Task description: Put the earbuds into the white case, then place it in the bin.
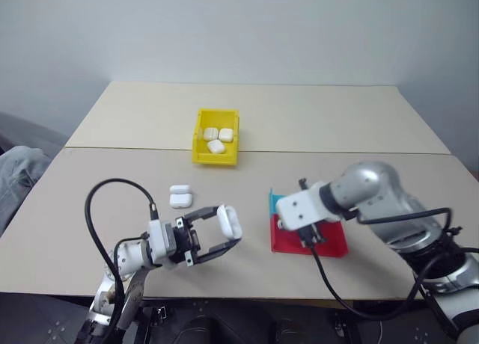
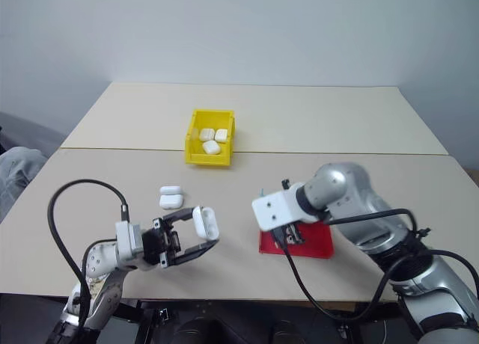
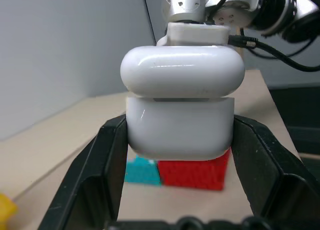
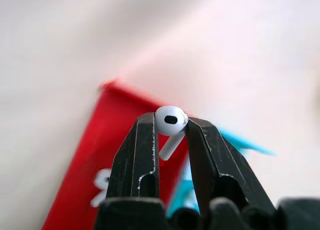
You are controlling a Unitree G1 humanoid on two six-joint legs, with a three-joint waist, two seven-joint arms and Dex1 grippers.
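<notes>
Beige table (image 1: pixel 314 127) holds a yellow bin (image 1: pixel 215 134) mid-table, two white cases (image 1: pixel 179 196) toward the near edge, plus red tray (image 1: pixel 329 243) and cyan tray (image 1: pixel 274 203) touching.

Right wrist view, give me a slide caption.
Right gripper pinching one white earbud by its head above the red tray.

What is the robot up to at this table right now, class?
The left gripper holds a white case above the table; its lid is open. The right gripper pinches one earbud above the red tray, with the cyan tray beside it. Two more cases lie on the table, and three sit in the yellow bin. The earbud is not yet in the case.
</notes>
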